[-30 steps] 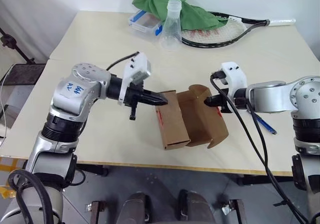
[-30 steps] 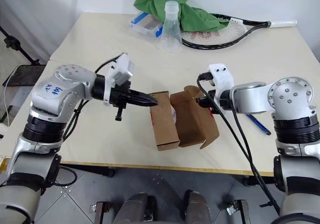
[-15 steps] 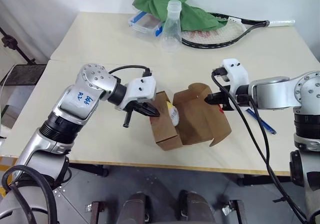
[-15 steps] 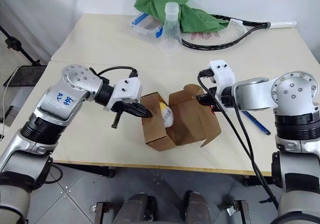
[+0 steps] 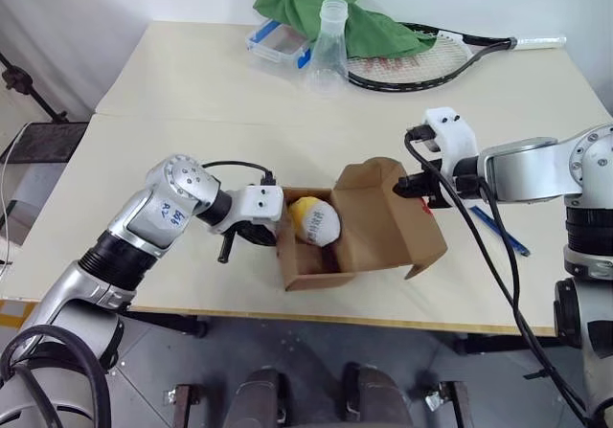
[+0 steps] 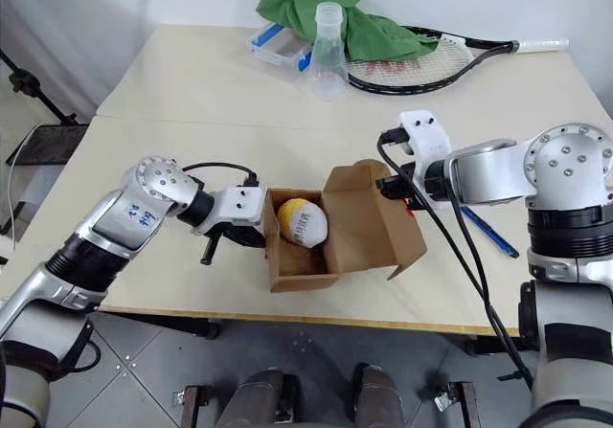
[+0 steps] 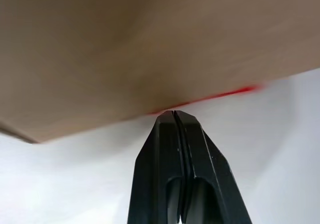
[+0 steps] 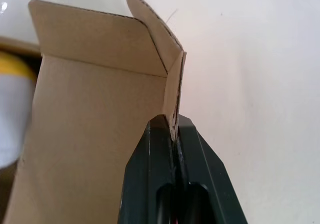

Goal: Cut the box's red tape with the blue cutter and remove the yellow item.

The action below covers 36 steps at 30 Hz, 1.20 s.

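Note:
The brown box (image 5: 314, 263) stands open on the table near its front edge, its lid flap (image 5: 383, 225) swung out to the right. Inside lies the yellow item (image 5: 314, 219), yellow at one end and white with dark lines at the other. My left gripper (image 5: 272, 239) is shut, its tips against the box's left outer wall; in the left wrist view they (image 7: 173, 115) touch the wall's lower edge beside a strip of red tape (image 7: 227, 92). My right gripper (image 8: 172, 126) is shut on the lid flap's side tab. The blue cutter (image 5: 500, 231) lies on the table, partly hidden under my right arm.
At the back of the table lie a green cloth (image 5: 326, 2), a clear flask (image 5: 329, 50), a clear plastic container with blue trim (image 5: 278, 43) and a tennis racket (image 5: 421, 56). The table's front edge (image 5: 316, 318) runs just in front of the box.
The box has turned from lying on its side to standing with its opening up, lid spread wider, yellow item now exposed. My left gripper sank and swung in against the left wall. My right gripper kept still.

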Tool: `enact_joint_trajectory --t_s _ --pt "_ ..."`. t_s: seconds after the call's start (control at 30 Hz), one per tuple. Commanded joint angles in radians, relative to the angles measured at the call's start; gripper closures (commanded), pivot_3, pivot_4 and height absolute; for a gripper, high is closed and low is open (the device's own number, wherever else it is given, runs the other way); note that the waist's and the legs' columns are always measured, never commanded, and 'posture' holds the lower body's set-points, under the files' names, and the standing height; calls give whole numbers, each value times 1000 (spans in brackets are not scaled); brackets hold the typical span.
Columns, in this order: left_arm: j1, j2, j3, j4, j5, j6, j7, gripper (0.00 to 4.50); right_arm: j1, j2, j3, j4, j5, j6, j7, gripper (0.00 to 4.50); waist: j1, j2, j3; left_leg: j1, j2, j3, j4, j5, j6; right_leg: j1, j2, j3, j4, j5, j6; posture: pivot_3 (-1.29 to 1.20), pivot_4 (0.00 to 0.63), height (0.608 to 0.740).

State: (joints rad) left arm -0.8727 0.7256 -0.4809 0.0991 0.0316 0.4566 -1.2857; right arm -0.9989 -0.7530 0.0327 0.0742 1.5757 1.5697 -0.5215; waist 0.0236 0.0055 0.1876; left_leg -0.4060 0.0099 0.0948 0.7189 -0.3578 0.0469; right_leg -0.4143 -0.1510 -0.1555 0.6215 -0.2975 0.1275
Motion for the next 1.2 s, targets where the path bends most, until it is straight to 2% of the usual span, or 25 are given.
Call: enact_joint_trajectory --t_s 0.03,0.47,0.6,0.7,0.87,1.0,1.2 --pt "-10 -21 30 15 12 -22 24 4500 25 9 -8 -26 24 -4 -11 4458 0 0 0 0 0 0 0 0 0 0 0 0 0 0 0 0 150 740" --pt "-10 -70 46 83 37 -69 59 4500 54 13 0 -55 9 1 -32 4458 -1 0 0 0 0 0 0 0 0 0 0 0 0 0 0 0 150 740" --pt "-21 -59 116 106 9 -47 79 4500 -61 -21 -13 -19 -34 43 -13 4458 -3 0 0 0 0 1 1 0 0 0 0 1 0 0 0 0 150 740" --pt "-44 -89 188 123 -46 -45 100 4500 -115 -33 16 -7 -10 45 -3 4458 -3 0 0 0 1 1 0 0 0 -1 0 0 0 0 0 0 150 740" --pt "-47 -162 297 28 -173 28 126 4500 -184 -57 73 5 33 45 -23 4458 0 0 0 0 0 -1 0 0 0 0 0 0 0 0 0 0 150 740" --pt "-65 -226 396 -32 -282 125 181 4500 -253 -124 202 -15 6 45 -57 4458 -2 0 0 -1 -1 -1 1 0 0 0 -1 0 0 0 0 0 150 740" --pt "-91 -229 435 -72 -385 209 177 4500 -255 -74 234 0 77 42 -124 4458 -14 0 0 0 0 0 -1 0 0 0 0 0 0 0 0 0 150 740"
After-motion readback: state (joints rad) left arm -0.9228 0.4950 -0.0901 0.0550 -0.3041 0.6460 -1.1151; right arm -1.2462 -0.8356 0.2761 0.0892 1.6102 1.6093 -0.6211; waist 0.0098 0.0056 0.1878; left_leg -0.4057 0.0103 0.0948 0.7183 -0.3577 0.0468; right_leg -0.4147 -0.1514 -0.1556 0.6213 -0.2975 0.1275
